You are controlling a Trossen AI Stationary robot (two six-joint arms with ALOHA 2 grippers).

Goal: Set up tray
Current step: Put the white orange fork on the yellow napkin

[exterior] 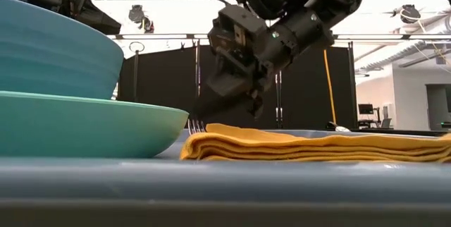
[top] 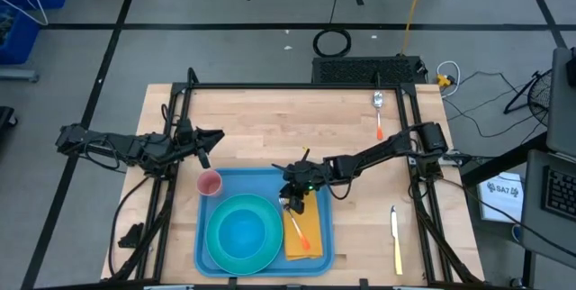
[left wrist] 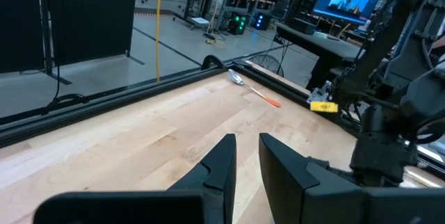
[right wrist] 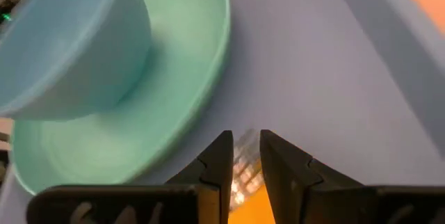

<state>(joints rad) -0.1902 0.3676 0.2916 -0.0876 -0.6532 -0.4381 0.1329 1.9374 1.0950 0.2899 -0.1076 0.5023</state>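
The light-blue tray [top: 319,191] lies at the table's near middle. On it sit a teal plate [top: 220,256] carrying a blue bowl [top: 245,231], a pink cup [top: 209,183] and a folded yellow-orange napkin [top: 315,225]. An orange-handled fork [top: 300,229] lies along the napkin. My right gripper [top: 290,203] is low over the fork's tine end, part open. My left gripper [top: 214,137] waits, part open, above bare wood left of the tray's far left corner. My right gripper does not yet hold the fork. It comes slanting down from the far right. The orange handle [top: 304,236] lies on the napkin, and the tines [exterior: 195,124] sit low by the napkin's edge.
An orange-handled spoon [top: 379,114] lies near the table's far right edge. A yellow-handled knife [top: 396,236] lies on the wood right of the tray. Bare wood spans the table's far half. The plate and bowl stand close beside the napkin's left edge.
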